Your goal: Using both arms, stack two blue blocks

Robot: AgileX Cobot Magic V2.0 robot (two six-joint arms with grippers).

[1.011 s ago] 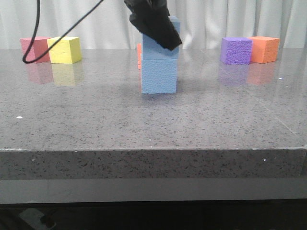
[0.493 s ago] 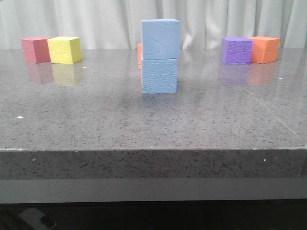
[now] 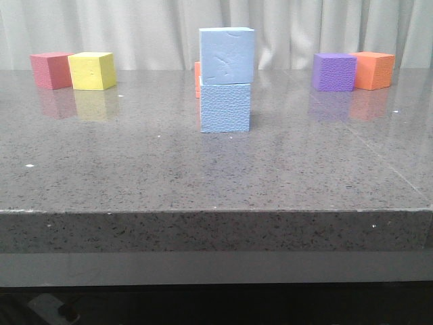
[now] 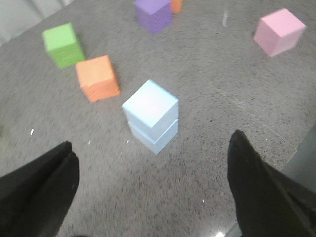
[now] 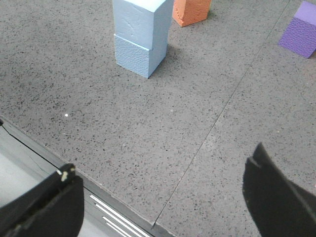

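While both claws, left gripper [image 4: 148,185] and right gripper [image 5: 163,197], gape empty, the blue blocks [image 3: 226,80] stand stacked mid-table [image 3: 135,169], edges nearly flush, well apart from neighbours.

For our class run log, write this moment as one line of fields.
stack: top blue block resting on bottom blue block | left gripper: open, empty | right gripper: open, empty | table: other cubes apart

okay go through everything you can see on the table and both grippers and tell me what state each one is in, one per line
Upper blue block: resting on the lower one, free of any gripper.
Lower blue block: flat on the table, carrying the upper.
Left gripper: open, empty, clear of the stack.
Right gripper: open, empty, clear of the stack.
Orange cube: on the table just behind the stack.
Purple cube: upright, beside another orange cube.
Yellow cube: upright, beside the red cube.
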